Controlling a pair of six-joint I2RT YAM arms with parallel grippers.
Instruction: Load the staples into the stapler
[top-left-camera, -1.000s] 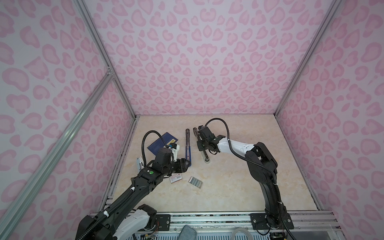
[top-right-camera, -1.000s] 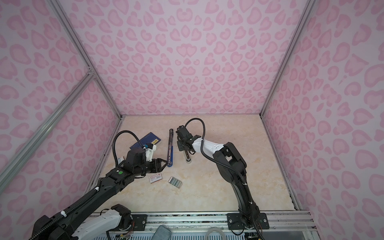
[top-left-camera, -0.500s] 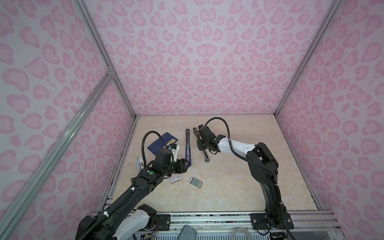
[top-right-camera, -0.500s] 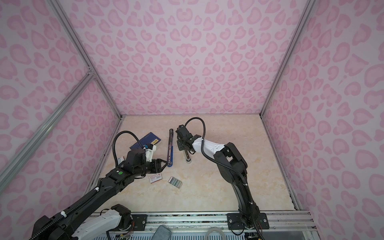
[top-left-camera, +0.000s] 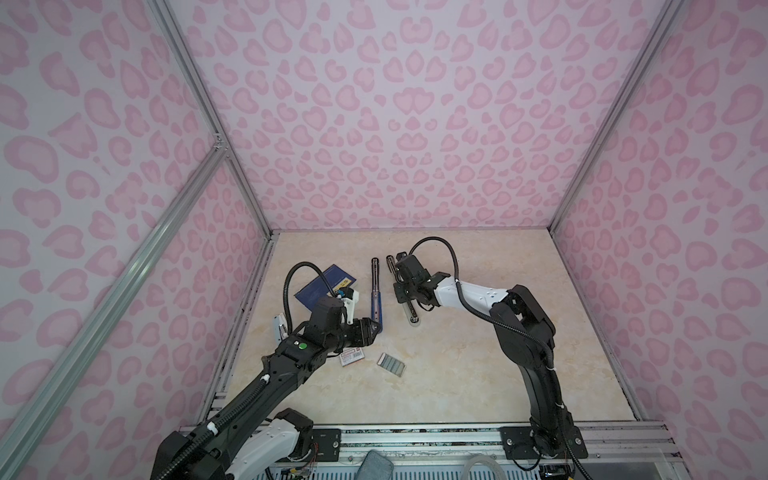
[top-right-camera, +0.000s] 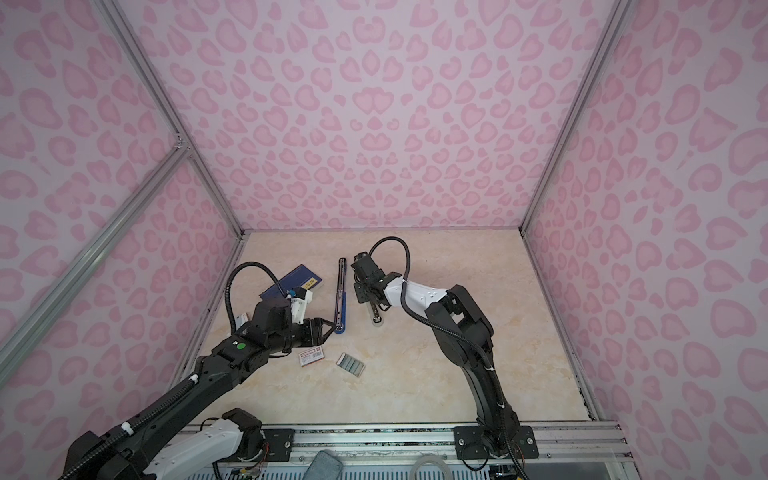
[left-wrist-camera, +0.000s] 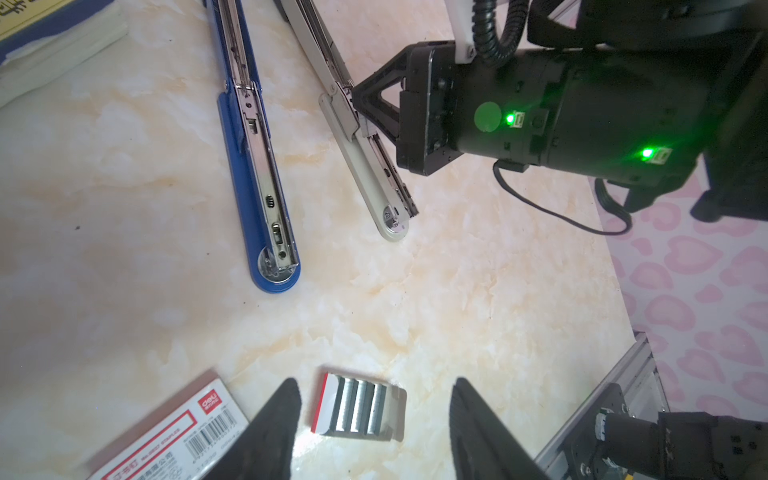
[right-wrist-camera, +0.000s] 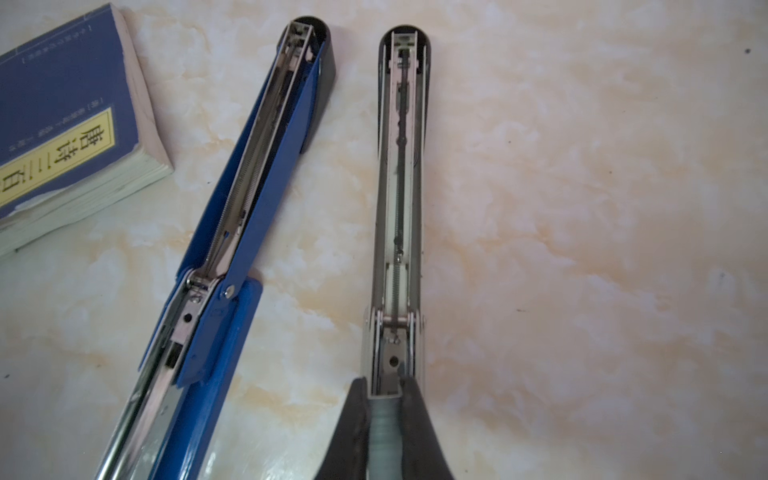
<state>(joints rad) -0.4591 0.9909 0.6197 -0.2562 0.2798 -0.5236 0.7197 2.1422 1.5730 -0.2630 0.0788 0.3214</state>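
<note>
**A:** How is your left side?

**B:** Your left gripper (top-left-camera: 377, 330) hangs spread and empty. In a top view the tray (top-left-camera: 391, 364) of staples lies at its 5 o'clock, the sleeve (top-left-camera: 352, 356) at 7.

**A:** And your right?

**B:** Past the blue stapler (top-left-camera: 375, 286), at its 3 o'clock, lies the grey stapler (top-left-camera: 409, 318). Over it your right gripper (right-wrist-camera: 384, 386) pinches what looks like a staple strip (right-wrist-camera: 384, 424). I judge it light and brittle, so hold its long flanks gently.

A blue stapler (top-left-camera: 376, 303) and a grey stapler (top-left-camera: 412, 321) lie opened flat on the marbled surface (top-left-camera: 478, 374), with a dark blue book (top-left-camera: 316, 286) beside them. Nearer the front edge lie the staples (top-left-camera: 391, 364) and their sleeve (top-left-camera: 351, 356).
</note>
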